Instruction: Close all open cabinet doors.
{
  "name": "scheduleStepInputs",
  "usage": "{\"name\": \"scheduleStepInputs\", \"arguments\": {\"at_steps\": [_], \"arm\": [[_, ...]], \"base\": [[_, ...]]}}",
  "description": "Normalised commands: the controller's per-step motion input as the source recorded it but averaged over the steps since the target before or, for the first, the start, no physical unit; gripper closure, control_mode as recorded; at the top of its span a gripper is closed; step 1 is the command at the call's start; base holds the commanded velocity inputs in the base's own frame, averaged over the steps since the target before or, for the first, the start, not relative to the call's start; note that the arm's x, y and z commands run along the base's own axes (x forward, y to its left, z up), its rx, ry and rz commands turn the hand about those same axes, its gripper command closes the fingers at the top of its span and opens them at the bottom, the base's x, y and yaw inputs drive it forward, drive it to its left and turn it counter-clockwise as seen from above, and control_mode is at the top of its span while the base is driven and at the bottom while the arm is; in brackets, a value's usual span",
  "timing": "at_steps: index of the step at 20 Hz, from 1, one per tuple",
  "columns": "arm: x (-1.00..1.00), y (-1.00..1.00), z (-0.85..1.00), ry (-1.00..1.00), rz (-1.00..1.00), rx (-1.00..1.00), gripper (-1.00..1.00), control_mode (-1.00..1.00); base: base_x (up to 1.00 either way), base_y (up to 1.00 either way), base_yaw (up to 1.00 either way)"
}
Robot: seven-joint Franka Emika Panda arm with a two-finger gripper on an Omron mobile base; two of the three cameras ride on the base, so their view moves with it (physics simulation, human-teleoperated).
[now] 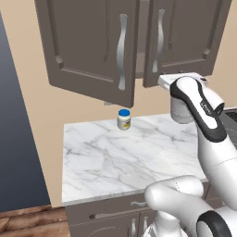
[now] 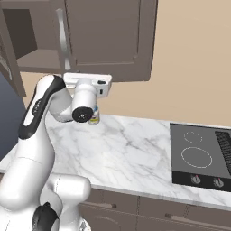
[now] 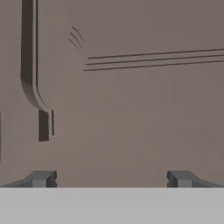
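Note:
Two dark grey-brown cabinet doors hang above the counter. The left cabinet door [image 1: 88, 46] is swung wide out over the counter, and its silver handle [image 1: 121, 51] faces me. The right cabinet door [image 1: 185, 37] [image 2: 108, 36] stands a little ajar, leaving a gap onto the shelf inside [image 2: 38, 58]. My gripper [image 3: 111, 178] is open and points straight at the right door's lower front face, very close to it. That door's handle [image 3: 30, 65] runs down the left of the hand view. Nothing sits between the fingertips [image 3: 43, 178].
A small jar with a blue lid [image 1: 123, 119] stands at the back of the white marble counter [image 1: 115, 157], below the doors and just behind my wrist. A black cooktop [image 2: 203, 155] lies to the right. A strip of beige wall borders the counter's left end.

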Motion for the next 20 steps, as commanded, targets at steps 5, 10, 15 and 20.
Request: {"name": "scheduleStepInputs", "arguments": {"at_steps": [5, 10, 15, 20], "arm": [[0.26, 0.00, 0.00, 0.00, -0.06, 0.00, -1.00, -1.00], [0.25, 0.00, 0.00, 0.00, -0.04, 0.00, -1.00, -1.00], [0.24, 0.00, 0.00, 0.00, -0.03, 0.00, -1.00, -1.00], [0.14, 0.00, 0.00, 0.04, -0.01, 0.00, -1.00, -1.00]], "base": [[0.00, 0.00, 0.00], [0.00, 0.00, 0.00], [0.00, 0.00, 0.00], [0.00, 0.00, 0.00]]}}
